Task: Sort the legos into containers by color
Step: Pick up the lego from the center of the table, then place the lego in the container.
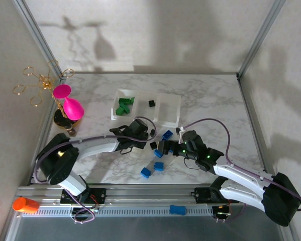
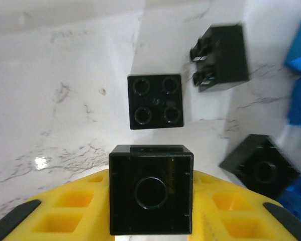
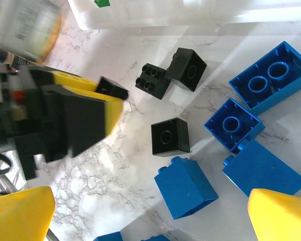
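The left gripper (image 2: 151,202) is clamped on a black lego (image 2: 151,188) (other black legos (image 2: 155,102) lie just beyond); the right gripper (image 3: 150,203) hangs spread wide above blue legos (image 3: 186,187).

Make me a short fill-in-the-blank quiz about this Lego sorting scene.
1. The left gripper grips a ___ brick.
2. The tray holds ___ bricks in its left compartment.
3. The right gripper is ___ and holds nothing.

Missing words: black; green; open.
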